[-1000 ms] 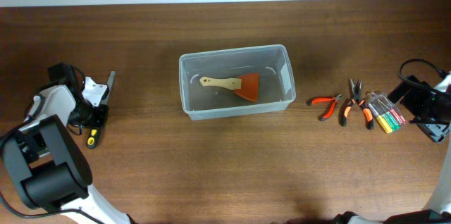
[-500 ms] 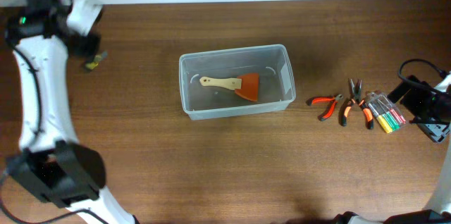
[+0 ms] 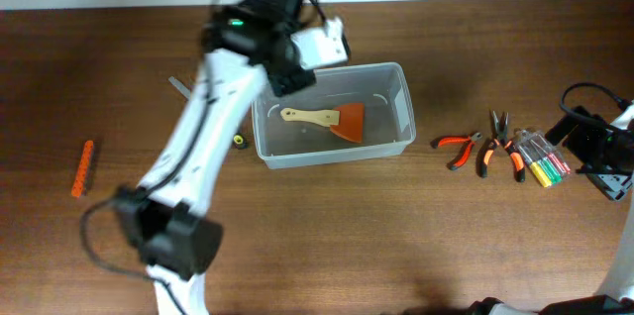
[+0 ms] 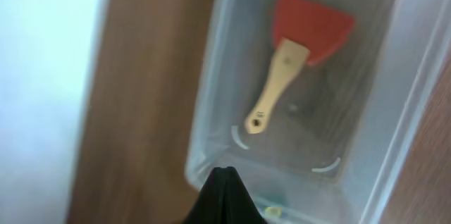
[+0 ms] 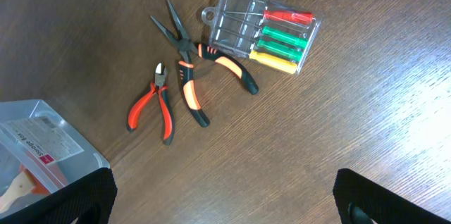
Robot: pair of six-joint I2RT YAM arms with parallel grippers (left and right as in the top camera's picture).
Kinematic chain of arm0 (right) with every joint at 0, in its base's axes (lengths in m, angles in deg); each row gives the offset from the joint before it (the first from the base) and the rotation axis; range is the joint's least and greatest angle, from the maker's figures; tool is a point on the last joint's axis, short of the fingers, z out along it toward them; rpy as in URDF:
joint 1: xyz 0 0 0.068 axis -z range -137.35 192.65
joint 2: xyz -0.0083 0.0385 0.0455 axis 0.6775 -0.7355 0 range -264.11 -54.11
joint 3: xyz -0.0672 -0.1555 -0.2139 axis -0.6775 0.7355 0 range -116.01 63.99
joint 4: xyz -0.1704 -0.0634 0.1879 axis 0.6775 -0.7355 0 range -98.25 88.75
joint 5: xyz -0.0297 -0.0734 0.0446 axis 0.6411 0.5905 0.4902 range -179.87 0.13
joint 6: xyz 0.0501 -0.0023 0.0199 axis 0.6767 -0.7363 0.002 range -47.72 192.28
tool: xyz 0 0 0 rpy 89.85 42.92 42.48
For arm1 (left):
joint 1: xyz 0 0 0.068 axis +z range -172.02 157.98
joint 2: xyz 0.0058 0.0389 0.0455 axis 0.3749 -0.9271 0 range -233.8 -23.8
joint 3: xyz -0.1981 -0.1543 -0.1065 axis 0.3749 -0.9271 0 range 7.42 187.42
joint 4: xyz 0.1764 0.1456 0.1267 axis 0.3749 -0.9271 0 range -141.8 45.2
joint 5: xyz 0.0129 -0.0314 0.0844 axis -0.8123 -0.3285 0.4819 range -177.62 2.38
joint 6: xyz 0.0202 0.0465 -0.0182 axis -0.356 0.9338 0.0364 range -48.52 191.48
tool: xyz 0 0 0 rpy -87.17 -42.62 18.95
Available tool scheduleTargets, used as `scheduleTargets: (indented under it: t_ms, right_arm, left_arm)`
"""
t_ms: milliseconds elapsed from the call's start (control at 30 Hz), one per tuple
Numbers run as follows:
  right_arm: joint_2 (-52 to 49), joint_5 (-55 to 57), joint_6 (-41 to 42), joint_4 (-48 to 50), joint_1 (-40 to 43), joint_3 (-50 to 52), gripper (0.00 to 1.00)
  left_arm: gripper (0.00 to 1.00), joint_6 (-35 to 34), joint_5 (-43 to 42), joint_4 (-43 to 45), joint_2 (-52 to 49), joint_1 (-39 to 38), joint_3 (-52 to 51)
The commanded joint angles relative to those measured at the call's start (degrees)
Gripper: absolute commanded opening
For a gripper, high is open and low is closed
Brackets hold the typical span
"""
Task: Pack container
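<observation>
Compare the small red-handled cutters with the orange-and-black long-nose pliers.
The red-handled cutters are smaller, with a short stubby head; the orange-and-black long-nose pliers are longer, with a thin tapered nose. Cutter handles are red, the pliers' orange with black. Both lie flat on the wooden table.

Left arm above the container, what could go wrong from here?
1. The left gripper is near the far left corner of the container; it could clip the rim and shove it.
2. A small yellow-and-black item lies on the table just outside the container's left wall, probably awkward to grasp there.
3. The cutters and long-nose pliers lie close together, so the right gripper might catch both.
</observation>
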State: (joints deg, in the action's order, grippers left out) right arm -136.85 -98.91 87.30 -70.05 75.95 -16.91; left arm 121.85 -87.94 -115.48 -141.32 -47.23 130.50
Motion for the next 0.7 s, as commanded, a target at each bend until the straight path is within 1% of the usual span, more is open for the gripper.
scheduleTargets:
  t_ms: [0, 33, 133, 200, 233, 267, 300, 333, 367, 400, 433, 467, 533, 567, 600, 633, 667]
  right_arm:
    - [-0.26, 0.48, 0.50, 0.00, 0.15, -1.05, 0.99]
    - [-0.26, 0.48, 0.50, 0.00, 0.15, -1.05, 0.99]
    - [-0.26, 0.48, 0.50, 0.00, 0.15, -1.05, 0.98]
    - [-0.26, 0.48, 0.50, 0.02, 0.15, -1.05, 0.99]
    - [-0.26, 0.48, 0.50, 0.00, 0.15, -1.05, 0.98]
    - [-0.26, 0.48, 0.50, 0.00, 0.15, -1.05, 0.99]
    - [-0.26, 0.48, 0.50, 0.02, 0.15, -1.05, 0.99]
    - [-0.26, 0.48, 0.50, 0.02, 0.15, -1.05, 0.99]
    - [-0.26, 0.48, 0.50, 0.02, 0.15, -1.05, 0.98]
    - [-0.26, 0.48, 0.50, 0.02, 0.15, -1.05, 0.99]
    - [-0.26, 0.48, 0.50, 0.02, 0.15, -1.05, 0.99]
    - [-0.26, 0.48, 0.50, 0.02, 0.15, -1.05, 0.98]
    - [-0.26, 0.48, 0.50, 0.00, 0.15, -1.05, 0.99]
    - [-0.26, 0.48, 0.50, -0.02, 0.15, -1.05, 0.99]
    - [-0.26, 0.48, 0.50, 0.00, 0.15, -1.05, 0.98]
    - [-0.26, 0.48, 0.50, 0.00, 0.15, -1.05, 0.99]
    - [-0.26, 0.48, 0.50, 0.00, 0.15, -1.05, 0.99]
  left_arm:
    - [0.02, -1.66, 5.09, 0.85, -0.09, -0.22, -0.07]
    - [0.02, -4.92, 6.67, 1.38, -0.09, 0.20, -0.04]
    - [0.02, -17.57, 10.80, 2.03, -0.13, 3.15, -0.04]
    - [0.03, -27.65, 10.43, 2.03, -0.13, 6.23, -0.07]
    - [0.06, -34.25, 10.38, 1.92, -0.13, 8.37, -0.07]
    - [0.09, -38.95, 9.55, 1.90, -0.13, 9.94, -0.07]
    - [0.18, -43.19, 6.34, 1.90, -0.13, 11.72, -0.07]
    - [0.36, -45.11, 1.90, 2.03, -0.15, 13.03, -0.07]
    - [0.59, -45.64, -4.55, 1.84, -0.28, 14.38, -0.07]
    - [0.66, -45.59, -9.42, 1.60, -0.31, 15.39, -0.07]
    - [0.66, -45.57, -12.57, 1.49, -0.46, 16.39, -0.07]
    - [0.59, -45.62, -12.98, 1.36, -0.57, 17.25, -0.07]
    - [0.31, -47.01, -10.56, 0.33, -0.98, 18.71, -0.11]
    - [0.27, -50.95, -8.02, -0.31, -1.31, 19.39, -0.20]
    - [0.34, -57.00, -4.81, -1.51, -1.75, 20.09, -0.26]
    - [0.42, -61.18, -3.02, -2.56, -2.36, 20.59, -0.37]
    - [0.47, -64.28, -2.29, -3.91, -3.13, 21.07, -0.39]
